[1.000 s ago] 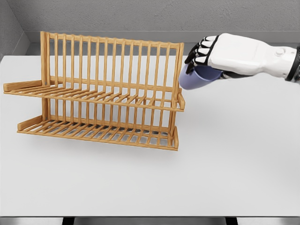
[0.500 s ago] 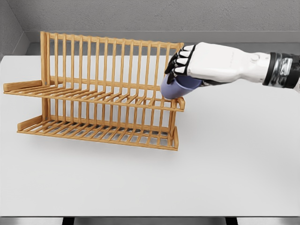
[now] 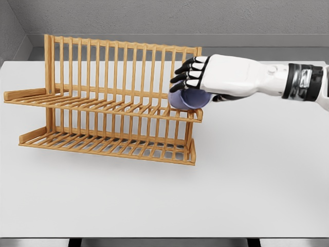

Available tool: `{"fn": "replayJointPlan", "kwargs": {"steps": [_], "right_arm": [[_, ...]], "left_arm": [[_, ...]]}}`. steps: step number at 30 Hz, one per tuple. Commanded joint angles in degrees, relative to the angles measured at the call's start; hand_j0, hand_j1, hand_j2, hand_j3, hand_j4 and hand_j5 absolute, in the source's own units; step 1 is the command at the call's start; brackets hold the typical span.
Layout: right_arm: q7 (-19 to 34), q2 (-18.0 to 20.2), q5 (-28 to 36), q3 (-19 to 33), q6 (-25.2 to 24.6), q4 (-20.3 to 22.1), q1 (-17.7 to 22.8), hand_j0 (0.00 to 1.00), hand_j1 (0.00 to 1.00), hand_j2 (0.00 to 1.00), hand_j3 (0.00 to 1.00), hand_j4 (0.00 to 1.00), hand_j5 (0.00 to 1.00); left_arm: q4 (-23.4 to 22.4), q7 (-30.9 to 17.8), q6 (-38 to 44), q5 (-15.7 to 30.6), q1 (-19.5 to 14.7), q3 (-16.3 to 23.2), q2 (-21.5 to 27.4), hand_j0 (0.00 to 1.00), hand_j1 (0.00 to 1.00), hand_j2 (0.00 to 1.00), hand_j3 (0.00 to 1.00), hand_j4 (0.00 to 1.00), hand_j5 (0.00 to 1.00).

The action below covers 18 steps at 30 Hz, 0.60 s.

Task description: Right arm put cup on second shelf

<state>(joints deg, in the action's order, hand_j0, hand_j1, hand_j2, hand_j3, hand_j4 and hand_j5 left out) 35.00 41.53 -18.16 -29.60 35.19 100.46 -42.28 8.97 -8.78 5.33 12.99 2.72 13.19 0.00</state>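
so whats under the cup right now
The upper shelf of the wooden rack, at its right end. The right hand is opening above the cup, letting it go. Whether the cup's base touches the slats cannot be told; the hand covers its top.

We see no text, label, brand or number anywhere: none on the rack (image 3: pixel 110 103), cup (image 3: pixel 187 99) or table (image 3: pixel 247 175).

A wide white table (image 3: pixel 247 195) fills most of the view. Behind it stands a grey wall (image 3: pixel 154 15) with a rough surface, and a second grey wall (image 3: pixel 10 31) meets it at the left corner. The light is soft and even, with pale shadows on the table.
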Motion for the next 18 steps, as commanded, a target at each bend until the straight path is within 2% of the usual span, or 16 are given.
{"fn": "replayJointPlan", "kwargs": {"steps": [1, 4, 5, 7, 9, 10, 13, 15, 18], "right_arm": [[0.00, 0.40, 0.40, 6.04, -0.19, 0.00, 0.09, 1.00, 1.00, 1.00, 1.00, 1.00, 1.00], [0.00, 0.84, 0.75, 13.34, -0.19, -0.52, 0.70, 1.00, 1.00, 1.00, 1.00, 1.00, 1.00], [0.00, 3.21, 0.93, 16.59, -0.19, -2.63, 2.54, 1.00, 1.00, 1.00, 1.00, 1.00, 1.00], [0.00, 6.46, 0.93, 24.50, -0.19, -7.20, 11.33, 1.00, 1.00, 1.00, 1.00, 1.00, 1.00], [0.00, 5.59, 0.58, 24.68, -0.19, -9.66, 18.45, 1.00, 1.00, 1.00, 1.00, 1.00, 1.00], [0.00, 1.37, -0.04, 25.03, -0.19, -9.93, 22.23, 1.00, 1.00, 1.00, 1.00, 1.00, 1.00], [0.00, -2.24, -0.92, 25.03, -0.19, -11.68, 25.05, 1.00, 1.00, 1.00, 1.00, 1.00, 1.00], [0.00, -3.38, -2.32, 25.03, -0.19, -13.27, 25.67, 1.00, 1.00, 1.00, 1.00, 1.00, 1.00], [0.00, -3.82, -2.32, 24.94, -0.19, -13.27, 25.67, 1.00, 1.00, 1.00, 1.00, 1.00, 1.00]], "left_arm": [[-0.01, -0.01, 0.03, 0.02, 0.00, 0.00, 0.00, 1.00, 1.00, 1.00, 1.00, 1.00, 1.00], [-0.01, -0.01, 0.03, 0.02, 0.00, 0.00, 0.00, 1.00, 1.00, 1.00, 1.00, 1.00, 1.00], [-0.01, -0.10, -0.06, 0.02, 0.09, 0.00, 0.00, 1.00, 1.00, 1.00, 1.00, 1.00, 1.00], [-0.01, -0.01, 0.03, 0.02, 0.00, 0.00, 0.00, 1.00, 1.00, 1.00, 1.00, 1.00, 1.00], [-0.01, -0.01, -0.06, 0.02, 0.09, 0.00, 0.00, 1.00, 1.00, 1.00, 1.00, 1.00, 1.00], [-0.01, -0.01, 0.03, 0.02, 0.09, 0.00, 0.00, 1.00, 1.00, 1.00, 1.00, 1.00, 1.00], [-0.01, -0.01, 0.03, 0.02, 0.09, 0.00, 0.00, 1.00, 1.00, 1.00, 1.00, 1.00, 1.00], [-0.01, -0.01, 0.03, 0.02, 0.00, 0.00, 0.00, 1.00, 1.00, 1.00, 1.00, 1.00, 1.00], [-0.01, -0.01, 0.03, 0.02, 0.00, 0.00, 0.00, 1.00, 1.00, 1.00, 1.00, 1.00, 1.00]]}}
